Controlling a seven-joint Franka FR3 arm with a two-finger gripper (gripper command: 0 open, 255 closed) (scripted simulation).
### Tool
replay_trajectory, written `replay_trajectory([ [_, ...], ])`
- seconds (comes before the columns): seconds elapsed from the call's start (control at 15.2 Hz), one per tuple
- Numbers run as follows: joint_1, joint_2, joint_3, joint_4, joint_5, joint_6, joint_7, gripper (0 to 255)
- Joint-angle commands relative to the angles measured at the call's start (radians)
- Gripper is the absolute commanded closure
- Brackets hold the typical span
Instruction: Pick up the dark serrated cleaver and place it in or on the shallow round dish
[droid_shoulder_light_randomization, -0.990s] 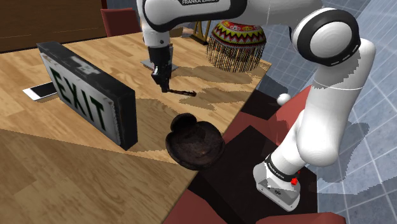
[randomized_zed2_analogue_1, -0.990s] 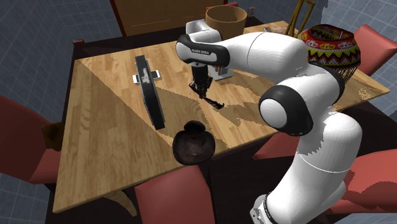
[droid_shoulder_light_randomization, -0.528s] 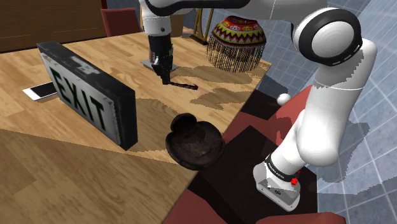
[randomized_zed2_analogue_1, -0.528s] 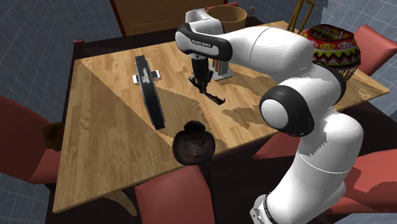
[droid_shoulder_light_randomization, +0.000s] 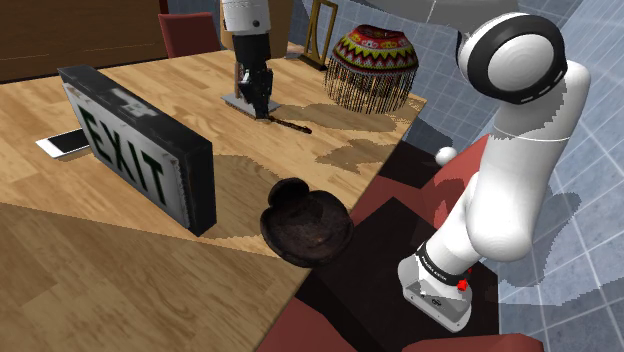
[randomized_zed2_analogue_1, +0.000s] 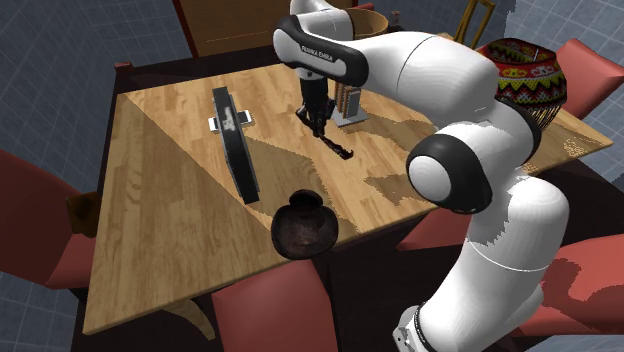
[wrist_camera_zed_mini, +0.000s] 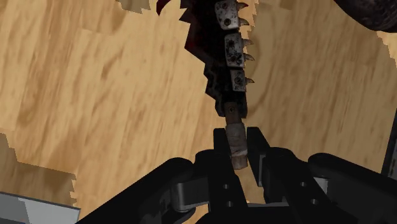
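Observation:
The dark serrated cleaver (wrist_camera_zed_mini: 228, 51) hangs from my gripper (wrist_camera_zed_mini: 237, 137), which is shut on its pale handle (wrist_camera_zed_mini: 236, 145). In the shoulder view the gripper (droid_shoulder_light_randomization: 262, 106) is above the far part of the wooden table (droid_shoulder_light_randomization: 80, 260), and the cleaver (droid_shoulder_light_randomization: 290, 124) slants down toward that view's right. The second exterior view has the gripper (randomized_zed2_analogue_1: 317, 122) and the cleaver (randomized_zed2_analogue_1: 336, 146) over the table's middle. The shallow round dish (droid_shoulder_light_randomization: 305, 222), dark brown, sits at the table's near edge, well apart from the gripper; it is also in the second exterior view (randomized_zed2_analogue_1: 304, 226) and at the wrist view's corner (wrist_camera_zed_mini: 375, 13).
A black EXIT sign (droid_shoulder_light_randomization: 140, 145) stands on edge beside the dish. A white phone (droid_shoulder_light_randomization: 62, 143) lies behind it. A colourful fringed dome (droid_shoulder_light_randomization: 372, 65) sits at the far table corner, and a grey-based holder (randomized_zed2_analogue_1: 350, 108) stands behind the gripper. Red chairs (randomized_zed2_analogue_1: 265, 310) ring the table.
The gripper has risen and drawn toward the far side of the table, carrying the cleaver up off the wood. The dish and sign have not moved.

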Motion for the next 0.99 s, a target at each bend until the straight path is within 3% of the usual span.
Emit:
replay_trajectory([
  [0.0,0.0,0.002,0.0,0.032,0.0,-0.03,0.001,255],
  [0.33,0.002,0.014,0.001,0.103,-0.001,-0.089,0.004,255],
  [0.92,0.077,-0.234,0.064,-0.246,0.067,0.025,0.143,255],
])
